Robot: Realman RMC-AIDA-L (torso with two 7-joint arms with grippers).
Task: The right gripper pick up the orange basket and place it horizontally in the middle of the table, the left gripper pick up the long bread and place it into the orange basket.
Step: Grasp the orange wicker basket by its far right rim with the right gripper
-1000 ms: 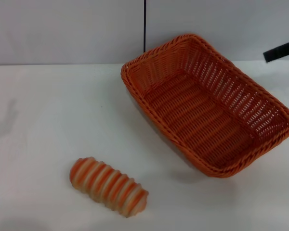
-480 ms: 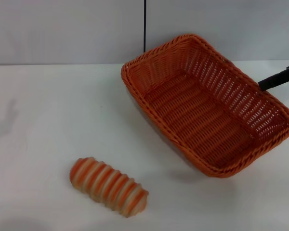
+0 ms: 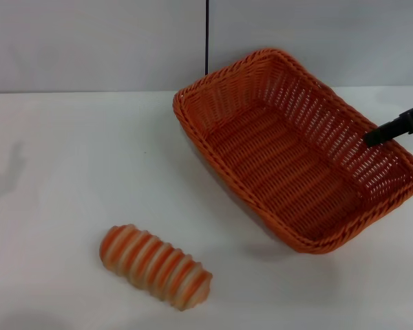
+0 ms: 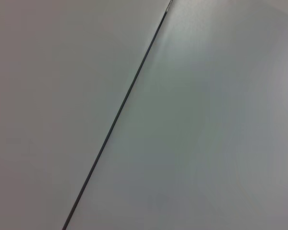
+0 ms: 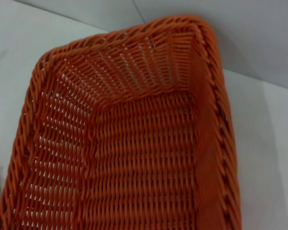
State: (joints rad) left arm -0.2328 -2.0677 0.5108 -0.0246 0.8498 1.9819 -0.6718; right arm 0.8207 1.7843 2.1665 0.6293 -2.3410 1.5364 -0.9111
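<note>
The orange basket [image 3: 289,158] lies at an angle on the right half of the white table [image 3: 69,172], with nothing inside it. The right wrist view looks down into the orange basket [image 5: 144,158] from close above. Part of my right gripper [image 3: 376,134] shows as a black tip coming in from the right edge, over the basket's right rim. The long bread [image 3: 155,266], striped orange and cream, rests on the table at the front left, well apart from the basket. My left gripper is out of view; its wrist camera faces only the wall.
A grey wall [image 3: 89,41] with a dark vertical seam [image 3: 206,34] stands behind the table. Bare tabletop stretches to the left of the basket and around the bread.
The black tip of my right gripper has come down and leftward, from beside the basket's far right to over its right rim. Basket and bread have not moved.
</note>
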